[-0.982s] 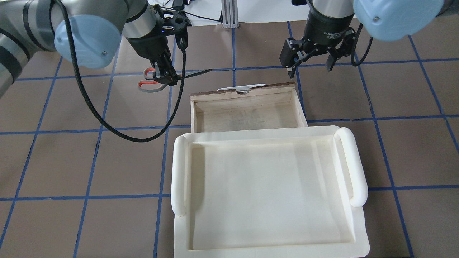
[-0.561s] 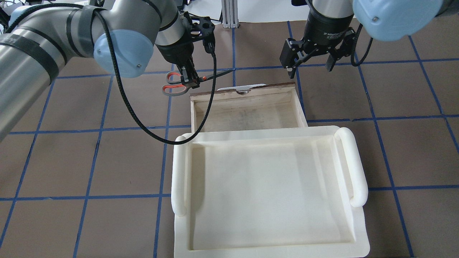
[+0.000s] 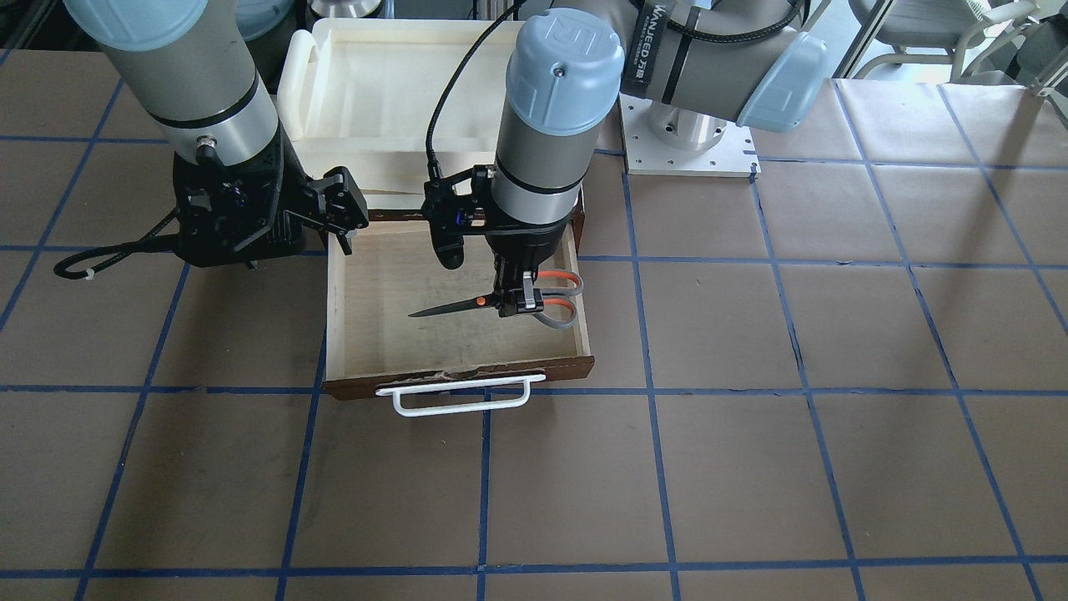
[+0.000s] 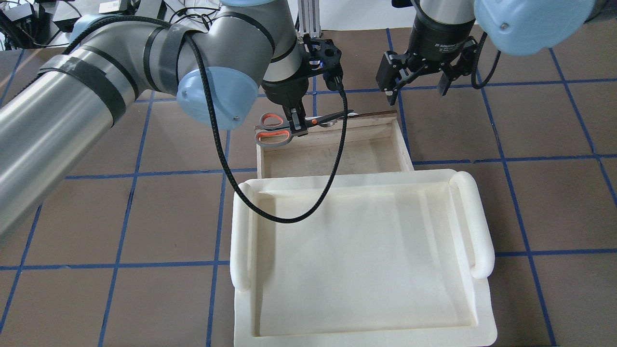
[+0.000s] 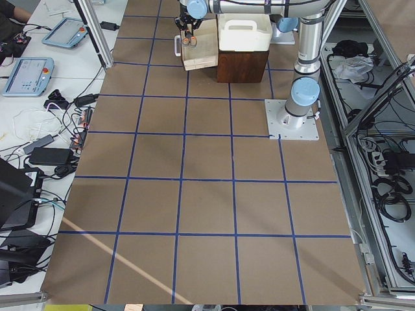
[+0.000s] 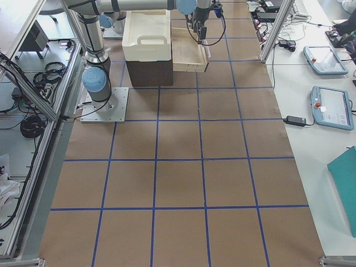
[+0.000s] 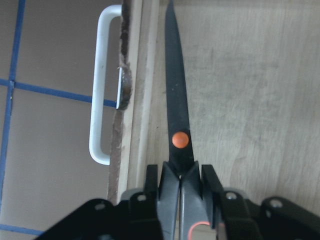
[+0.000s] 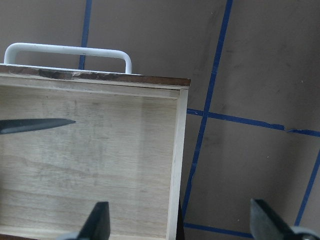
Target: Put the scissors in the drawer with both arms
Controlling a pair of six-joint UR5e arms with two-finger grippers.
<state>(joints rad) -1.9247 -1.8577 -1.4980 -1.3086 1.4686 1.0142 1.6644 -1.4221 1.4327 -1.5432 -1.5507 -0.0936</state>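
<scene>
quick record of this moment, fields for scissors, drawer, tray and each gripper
scissors: blades closed, roughly level, over the drawer's interior; contact with its floor unclear
drawer: open, no other item seen inside, white handle on its front
left gripper: shut on the scissors just behind the pivot
right gripper: open, empty, over the drawer's side wall on the robot's right
tray: cream-white, empty, on the brown cabinet

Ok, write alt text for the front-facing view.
The left gripper holds the scissors roughly level over the open drawer, blades pointing toward the right gripper, which hangs open over the drawer's opposite side wall.
</scene>
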